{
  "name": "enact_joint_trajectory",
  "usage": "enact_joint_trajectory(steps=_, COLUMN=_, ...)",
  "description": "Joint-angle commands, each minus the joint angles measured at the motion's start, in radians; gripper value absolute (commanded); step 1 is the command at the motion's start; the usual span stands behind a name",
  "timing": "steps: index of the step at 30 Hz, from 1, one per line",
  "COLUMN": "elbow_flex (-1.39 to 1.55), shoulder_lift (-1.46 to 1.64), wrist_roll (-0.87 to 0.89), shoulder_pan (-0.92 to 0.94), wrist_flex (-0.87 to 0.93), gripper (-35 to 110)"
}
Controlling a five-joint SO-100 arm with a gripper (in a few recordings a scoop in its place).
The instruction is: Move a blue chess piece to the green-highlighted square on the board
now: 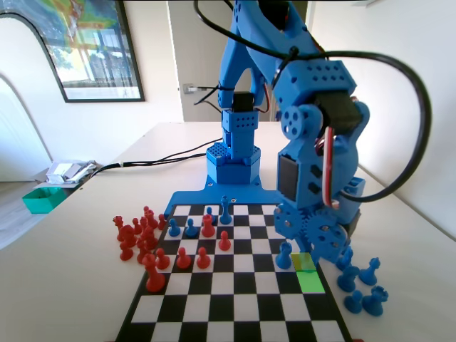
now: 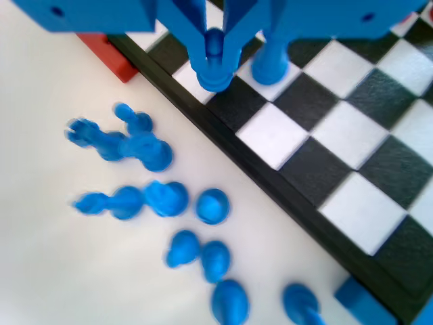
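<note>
Fixed view: blue arm bent low over the right side of the board, its bulk hiding the jaws, so their state can't be read here. The green-highlighted square sits on the board's right edge column, with a duller yellow-olive square directly behind it. A blue pawn stands just left of the olive square, near the arm's lower end. Red pieces cluster on the counter off the board's left edge and on the left squares; a few blue pieces stand on the far rows. Captured blue pieces crowd the counter right of the board, close to the green square. Green tray and cables at far left; framed picture on the wall (no readable writing).

Wrist view: gripper hangs at top, jaws pinching the blue chess piece by its head, its base on or just over a white edge square (contact unclear). A second blue piece stands just right of it, close beside the jaws. Off-board blue pieces stand blurred on the counter to the left. No labels legible.
</note>
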Motion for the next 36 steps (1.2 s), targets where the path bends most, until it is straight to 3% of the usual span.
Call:
enact_joint_trajectory(steps=1, elbow_flex=-0.117, shoulder_lift=0.015, wrist_roll=0.002, shoulder_pan=-0.002, wrist_flex=0.046, gripper=1)
enact_joint_trajectory(steps=21, elbow_flex=-0.146, shoulder_lift=-0.083, wrist_roll=-0.035, shoulder_pan=0.012, wrist_flex=0.017, gripper=1)
enact_joint_trajectory(steps=36, elbow_flex=-0.140, shoulder_lift=-0.044, wrist_roll=-0.026, shoulder_pan=0.005, wrist_flex=0.008, gripper=14)
